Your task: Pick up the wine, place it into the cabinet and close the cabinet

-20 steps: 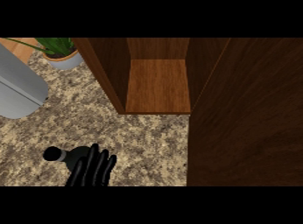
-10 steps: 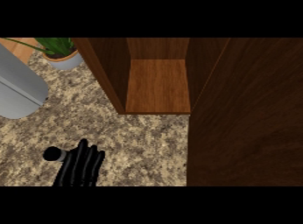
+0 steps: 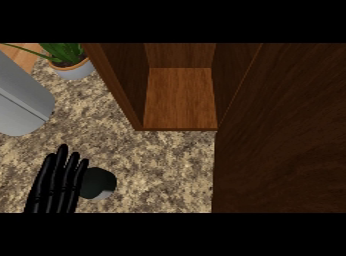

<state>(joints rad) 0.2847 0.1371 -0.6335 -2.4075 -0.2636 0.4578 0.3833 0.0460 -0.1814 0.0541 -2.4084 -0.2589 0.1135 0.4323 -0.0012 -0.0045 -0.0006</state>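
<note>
At the near edge, on the left side of the view, one black hand (image 3: 58, 182) came up from the bottom. Its fingers (image 3: 62, 165) were straight and close together, pointing away from the robot, and they held nothing. From this view alone it could not be told which of the robot's hands this was.

Just to the right of the hand stood the wine (image 3: 99, 183), seen from above as a dark round body with a pale rim (only that much showed). It rested on the speckled stone surface (image 3: 161, 165), touching the side of the hand or very nearly so. It was not in the cabinet.

Farther back, in the middle, the cabinet (image 3: 180, 95) stood with its front open, and its brown wooden shelf was bare. Its big dark door (image 3: 294, 140) filled the right side of the view, swung out toward the robot.

On the left lay a large grey rounded thing (image 3: 10, 105), and behind it, in the far corner, sat a green plant (image 3: 67, 52) in a pale pot (image 3: 76, 70).
</note>
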